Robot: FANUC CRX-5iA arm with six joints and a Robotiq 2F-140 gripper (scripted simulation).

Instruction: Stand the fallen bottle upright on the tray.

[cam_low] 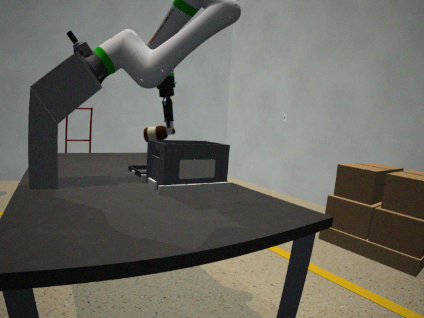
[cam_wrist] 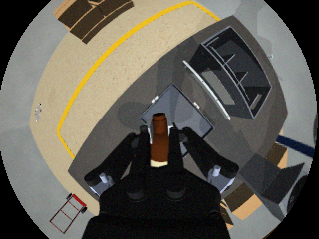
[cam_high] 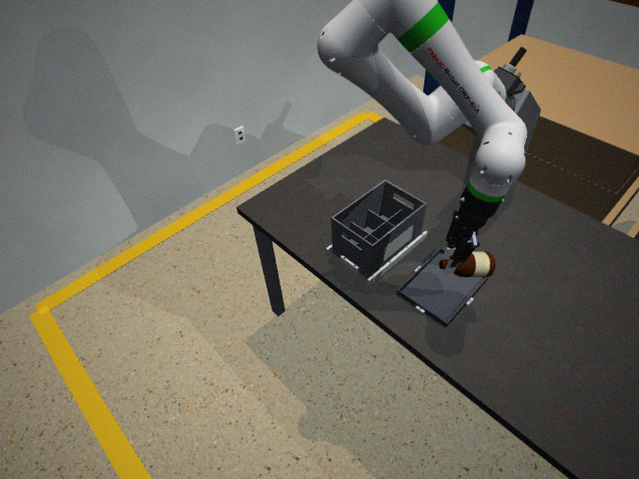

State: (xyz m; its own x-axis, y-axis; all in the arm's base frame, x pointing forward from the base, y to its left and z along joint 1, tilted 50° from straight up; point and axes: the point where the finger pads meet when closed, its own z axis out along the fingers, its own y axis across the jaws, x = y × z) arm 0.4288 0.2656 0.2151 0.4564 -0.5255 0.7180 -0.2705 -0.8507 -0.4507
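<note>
A brown bottle (cam_high: 466, 265) (cam_low: 159, 132) (cam_wrist: 159, 141) with a cream label is held in the air, lying nearly on its side, its base toward the robot's base side. My gripper (cam_high: 452, 261) (cam_low: 169, 129) (cam_wrist: 159, 121) points down and is shut on the bottle's neck. The shallow dark tray (cam_high: 423, 300) (cam_low: 137, 167) (cam_wrist: 186, 112) lies flat on the table below the bottle, with a gap between them. The grey crate (cam_high: 355, 252) (cam_low: 171, 164) (cam_wrist: 221, 82) stands level beside the tray. In the exterior view the crate hides most of the tray.
The crate has inner dividers and high walls. A pale rail (cam_high: 397, 256) (cam_low: 195, 187) (cam_wrist: 206, 90) runs along the crate's side between crate and tray. Small white stops (cam_high: 419, 309) (cam_wrist: 155, 99) sit around the tray. The table's edge (cam_high: 381, 328) runs near the tray.
</note>
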